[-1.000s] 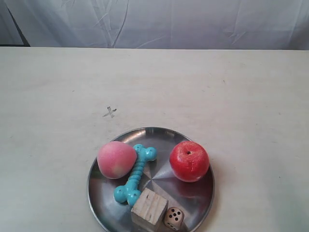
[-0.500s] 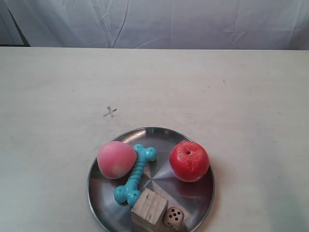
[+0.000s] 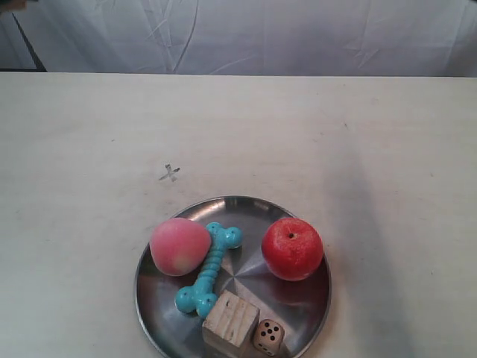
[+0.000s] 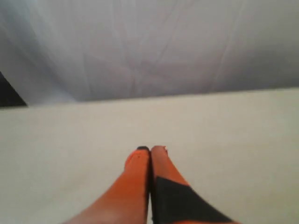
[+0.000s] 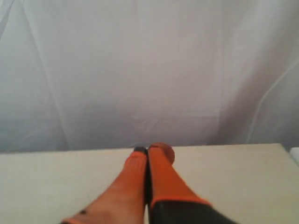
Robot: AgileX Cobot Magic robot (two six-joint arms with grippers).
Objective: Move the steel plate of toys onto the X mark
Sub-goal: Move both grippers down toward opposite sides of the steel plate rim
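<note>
The steel plate (image 3: 307, 298) lies at the near middle of the table in the exterior view, its front edge cut off by the frame. On it sit a pink peach (image 3: 179, 247), a turquoise rubber bone (image 3: 209, 268), a red apple (image 3: 292, 248), a pale wooden cube (image 3: 230, 323) and a small spotted die (image 3: 268, 335). The X mark (image 3: 170, 174) is drawn on the table a little beyond the plate, to its far left. Part of my left arm shows in the top left corner of the exterior view. My left gripper (image 4: 150, 150) is shut and empty above bare table. My right gripper (image 5: 148, 150) is shut and empty too.
A white cloth backdrop (image 3: 246, 33) hangs behind the table's far edge. Part of my left arm pokes into the top left corner of the exterior view. A faint shadow band (image 3: 373, 246) falls across the table right of the plate.
The plate and toys have not moved. A faint shadow has appeared on the table right of the plate, and part of my left arm has entered the top left corner.
</note>
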